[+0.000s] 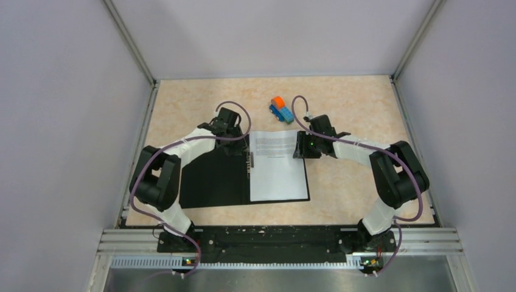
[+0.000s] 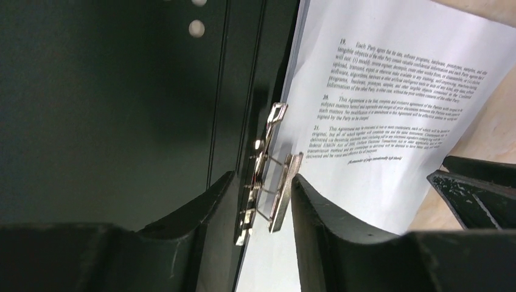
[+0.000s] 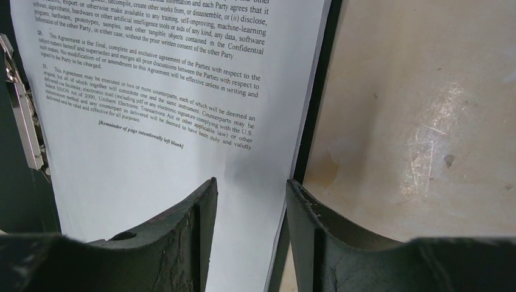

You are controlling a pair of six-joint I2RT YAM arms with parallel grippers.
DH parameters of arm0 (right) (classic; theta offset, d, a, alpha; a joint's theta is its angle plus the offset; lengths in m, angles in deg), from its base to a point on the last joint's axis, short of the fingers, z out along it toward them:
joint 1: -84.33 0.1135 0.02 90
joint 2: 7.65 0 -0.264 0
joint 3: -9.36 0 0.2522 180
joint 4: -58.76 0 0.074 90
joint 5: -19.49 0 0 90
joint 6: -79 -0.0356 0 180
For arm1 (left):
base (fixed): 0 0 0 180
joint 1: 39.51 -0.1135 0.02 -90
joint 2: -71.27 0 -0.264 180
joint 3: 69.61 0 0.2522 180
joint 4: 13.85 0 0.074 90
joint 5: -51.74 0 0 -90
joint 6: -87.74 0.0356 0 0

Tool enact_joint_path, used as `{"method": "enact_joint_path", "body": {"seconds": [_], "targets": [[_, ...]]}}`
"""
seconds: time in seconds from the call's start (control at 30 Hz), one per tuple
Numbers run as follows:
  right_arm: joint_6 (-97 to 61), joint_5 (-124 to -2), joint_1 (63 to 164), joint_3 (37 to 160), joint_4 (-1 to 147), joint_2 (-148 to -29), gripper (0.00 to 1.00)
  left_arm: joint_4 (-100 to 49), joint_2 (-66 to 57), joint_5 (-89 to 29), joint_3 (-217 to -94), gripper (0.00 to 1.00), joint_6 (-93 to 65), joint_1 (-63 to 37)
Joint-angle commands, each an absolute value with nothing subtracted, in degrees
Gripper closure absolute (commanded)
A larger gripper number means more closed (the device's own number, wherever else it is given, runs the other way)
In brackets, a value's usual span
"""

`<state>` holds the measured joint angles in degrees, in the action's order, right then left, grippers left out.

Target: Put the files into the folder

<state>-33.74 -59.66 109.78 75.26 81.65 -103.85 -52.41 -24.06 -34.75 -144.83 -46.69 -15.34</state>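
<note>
Grey walls (image 1: 61,121) close round a speckled beige desk (image 1: 353,103), and the folder (image 1: 213,182) lies open and flat at its middle, black inside up. The files (image 1: 277,176) already rest on the folder's right half, printed side up. Their left edge sits against the metal clip (image 2: 268,176) at the folder's spine and their right edge stops just short of the folder's right rim. A toy truck (image 1: 281,110) stands beyond the folder's far edge, well apart from the work. The left hand (image 2: 263,207) is at the far end of the folder's spine, its fingers spread to either side of the clip. The clip's lever stands raised between them, just beside one finger, and nothing looks pinched. The right hand (image 3: 246,237) is at the folder's far right corner, fingers also spread, straddling the files' right edge. Whether a fingertip presses on the sheets I cannot tell. The step in hand looks like fastening: the sheets are placed, but the clip does not seem to be clamped down on them yet. The next move probably calls for pushing the lever flat onto the files' left edge while the right hand keeps the sheets from sliding off the folder's right half. After that the left cover would swing over. A nudged sheet could slip out from under the clip.
</note>
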Motion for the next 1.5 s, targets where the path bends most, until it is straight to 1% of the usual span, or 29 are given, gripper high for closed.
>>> {"method": "enact_joint_path", "body": {"seconds": [0.0, 0.2, 0.47, 0.67, 0.93, 1.1, 1.2, 1.27, 1.3, 1.47], "targets": [[-33.99, -59.01, 110.48, 75.39, 79.95, -104.65, 0.55, -49.2, -26.7, -32.91, -148.72, 0.55, -45.0, -16.41], [-33.57, -59.14, 110.44, 75.68, 80.55, -104.06, 0.53, -49.23, -29.8, -31.19, -151.21, 0.53, -42.9, -18.04], [-33.28, -59.81, 110.46, 76.95, 82.33, -102.05, 0.47, -48.49, -34.6, -24.9, -154.25, 0.54, -39.37, -20.56], [-32.57, -61.38, 110.51, 78.56, 85.15, -100.81, 0.46, -47.44, -35.6, -22.03, -154.42, 0.55, -38.73, -22.04], [-32.38, -67.59, 112.61, 80.56, 89.02, -98.01, 0.46, -46.97, -36.59, -19.08, -154.76, 0.57, -38.52, -23.36], [-33.55, -69.36, 116.14, 82.22, 89.66, -97.88, 0.49, -46.55, -36.87, -17.49, -155.29, 0.58, -38.51, -23.68], [-34.21, -69.24, 117.43, 83.33, 89.26, -99.56, 0.54, -46.5, -37.13, -16.91, -155.36, 0.58, -38.56, -23.77], [-34.81, -69.31, 119.0, 84.43, 89.08, -100.74, 0.55, -46.51, -37.49, -16.77, -155.41, 0.58, -38.44, -23.9], [-35.28, -69.29, 120.03, 84.95, 88.68, -101.41, 0.57, -46.45, -37.83, -16.63, -155.39, 0.59, -38.46, -24.01], [-38.1, -68.43, 124.45, 87.24, 85.63, -106.1, 0.73, -45.43, -39.06, -14.71, -155.32, 0.59, -38.91, -24.47]]}}
